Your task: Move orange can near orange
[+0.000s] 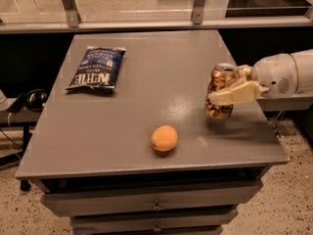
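The orange can, coppery with a silver top, is held upright just above the right part of the grey table. My gripper reaches in from the right and is shut on the can, one pale finger across its front. The orange lies on the table near the front edge, to the lower left of the can and about a can's height away from it.
A blue chip bag lies flat at the table's back left. The table's right edge is just under my arm. Drawers sit below the tabletop. A glass partition rail runs behind.
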`<act>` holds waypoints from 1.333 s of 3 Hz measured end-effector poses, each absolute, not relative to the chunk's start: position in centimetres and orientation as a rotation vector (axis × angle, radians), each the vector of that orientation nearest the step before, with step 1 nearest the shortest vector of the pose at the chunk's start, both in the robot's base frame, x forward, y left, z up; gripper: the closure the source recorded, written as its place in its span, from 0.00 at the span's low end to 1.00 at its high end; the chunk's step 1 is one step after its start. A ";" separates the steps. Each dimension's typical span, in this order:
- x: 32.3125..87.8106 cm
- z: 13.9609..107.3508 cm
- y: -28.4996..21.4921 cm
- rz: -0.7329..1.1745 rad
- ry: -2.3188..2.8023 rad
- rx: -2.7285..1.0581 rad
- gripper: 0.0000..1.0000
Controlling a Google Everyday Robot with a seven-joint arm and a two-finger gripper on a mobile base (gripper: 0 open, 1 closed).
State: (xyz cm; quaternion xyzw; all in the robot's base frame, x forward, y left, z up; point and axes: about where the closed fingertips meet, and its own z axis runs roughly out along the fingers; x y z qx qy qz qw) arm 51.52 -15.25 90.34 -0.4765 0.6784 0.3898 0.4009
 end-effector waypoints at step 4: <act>44.1 89.5 -7.3 0.879 1.466 -1.399 0.81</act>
